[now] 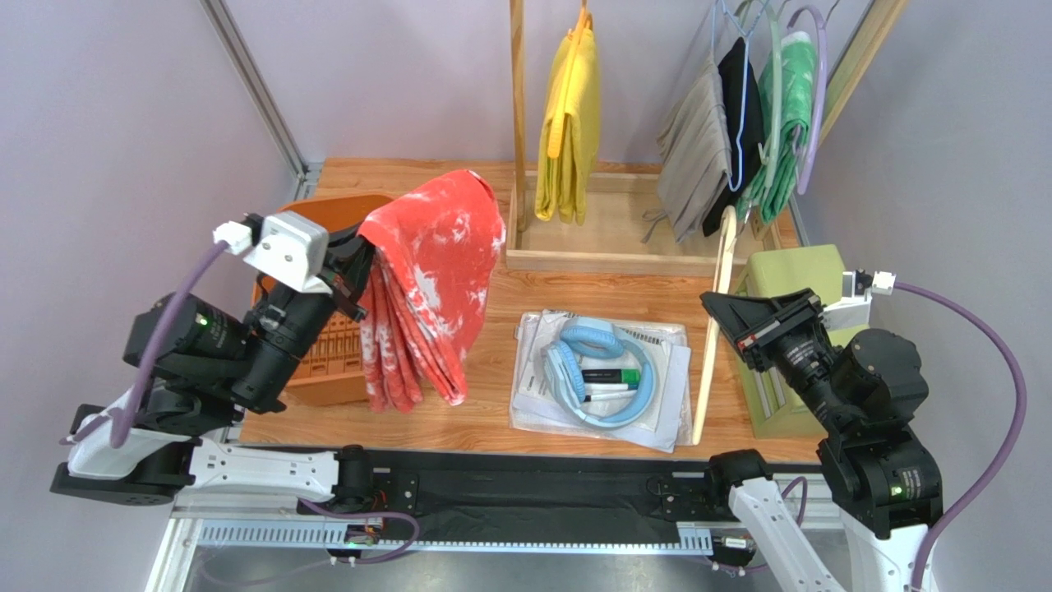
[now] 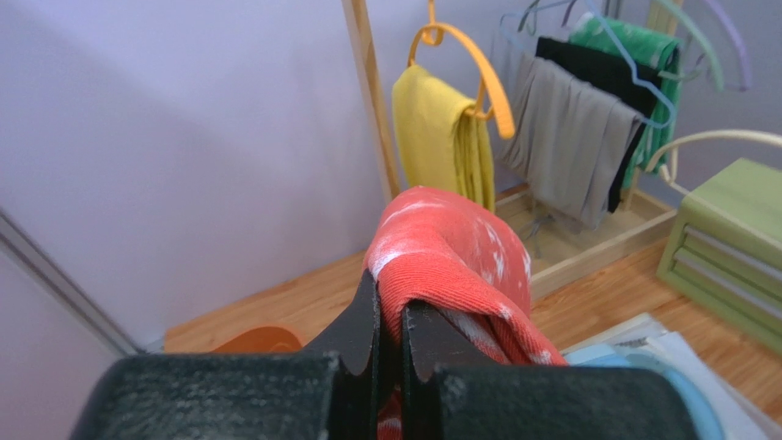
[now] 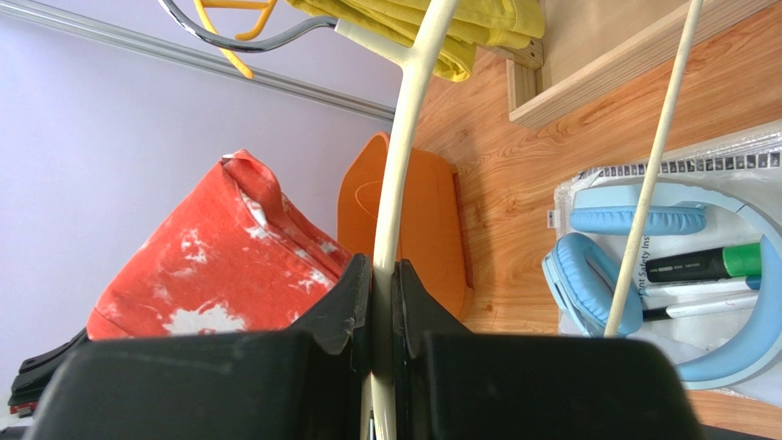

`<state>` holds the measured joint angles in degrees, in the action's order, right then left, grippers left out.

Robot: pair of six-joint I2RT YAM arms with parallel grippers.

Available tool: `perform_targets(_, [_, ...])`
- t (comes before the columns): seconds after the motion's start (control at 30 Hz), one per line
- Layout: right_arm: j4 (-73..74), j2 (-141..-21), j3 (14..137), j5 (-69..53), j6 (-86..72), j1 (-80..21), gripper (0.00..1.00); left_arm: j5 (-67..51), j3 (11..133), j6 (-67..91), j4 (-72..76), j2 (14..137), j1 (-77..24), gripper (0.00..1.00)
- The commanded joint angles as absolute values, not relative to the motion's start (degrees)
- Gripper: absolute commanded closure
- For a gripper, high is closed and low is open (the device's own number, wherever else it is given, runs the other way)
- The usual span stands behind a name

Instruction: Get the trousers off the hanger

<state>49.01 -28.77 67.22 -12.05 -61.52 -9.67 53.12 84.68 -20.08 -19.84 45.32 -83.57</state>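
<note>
**Writing.** The printed sheet (image 1: 648, 336) under the headphones (image 1: 595, 370) carries lines of small black text along its far edge, too fine to read. No brand or label can be made out on the arms or the other goods.

**Left gripper** (image 2: 392, 321). Jaws clenched, almost no gap between them, pinching a fold of the trousers (image 1: 426, 290). The red-orange cloth with whitish blotches is draped over the fingers and hangs in long folds on the left side of the table, just to the right of the orange crate (image 1: 324, 364). Whether the lower end reaches the tabletop cannot be told.

**Right gripper** (image 3: 383, 280). Jaws clamped on the curved arm of the cream hanger (image 1: 705, 370). It is held on the right side, standing on end, with its straight bar beside the headphones. The hanger is bare and well apart from the trousers.

**Surface.** Wooden table (image 1: 494, 419).
- Centre: pale blue headphones, a green-capped marker (image 1: 614, 376) and the sheet, lying together on a clear bag (image 1: 661, 419).
- Right: a green drawer box (image 1: 803, 274).
- Far: a wooden rack (image 1: 593, 247) carrying a yellow garment (image 1: 568, 123) on an orange hanger (image 2: 479, 73), then grey (image 1: 694, 154), black (image 1: 741, 123) and green (image 1: 784, 117) garments.

**Room.** Plain lilac walls (image 1: 124, 123) on the left, far and right sides.
</note>
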Motion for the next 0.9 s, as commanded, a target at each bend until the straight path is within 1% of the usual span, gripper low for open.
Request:
perform_targets(0.0, [44.5,-30.2,69.5,-12.6,-57.8,-9.8,1.0,57.4,79.3,-26.7,-9.9,43.4,-83.1,1.0])
perform_targets(0.07, [44.2,-30.6,69.7,-12.5,-57.4,-9.8,1.0,57.0,77.5,-25.9,-8.5,42.5,-81.7,1.0])
perform_targets(0.17, [43.8,-30.7,69.7,-12.7,-57.0,-9.8,1.0,53.7,76.8,-20.2,-12.3,42.5,-75.9,1.0])
perform_targets(0.23, [43.7,-30.8,69.7,-12.7,-56.4,-9.8,1.0,49.1,77.7,-17.1,-14.7,43.4,-69.8,1.0])
perform_targets(0.27, [43.6,-30.8,69.6,-12.7,-56.2,-9.8,1.0,47.2,78.1,-14.4,-16.6,44.6,-65.2,1.0])
perform_targets(0.3, [43.6,-30.8,69.4,-12.8,-56.1,-9.8,1.0,43.5,79.4,-13.4,-17.2,45.4,-62.9,1.0])
perform_targets(0.4, [43.6,-30.5,69.2,-12.9,-55.6,-9.8,1.0,37.3,84.3,-10.9,-20.5,50.3,-54.5,1.0])
perform_targets(0.53, [43.7,-30.5,69.0,-13.2,-54.9,-9.8,1.0,34.2,92.2,-10.5,-24.5,56.4,-46.9,1.0])
perform_targets(0.57, [43.6,-30.6,69.0,-13.4,-54.8,-9.8,1.0,32.8,93.9,-10.6,-25.3,58.3,-43.6,1.0])
perform_targets(0.67, [43.5,-30.6,69.0,-13.8,-54.6,-9.8,1.0,33.0,102.1,-10.0,-29.5,61.5,-37.9,1.0])
perform_targets(0.73, [43.0,-30.8,69.0,-14.5,-54.5,-9.8,1.0,33.6,103.4,-10.1,-30.8,61.9,-34.9,1.0])
perform_targets(0.87, [42.2,-31.5,68.9,-15.6,-54.2,-9.8,1.0,40.1,104.0,-9.8,-31.3,61.0,-32.0,1.0])
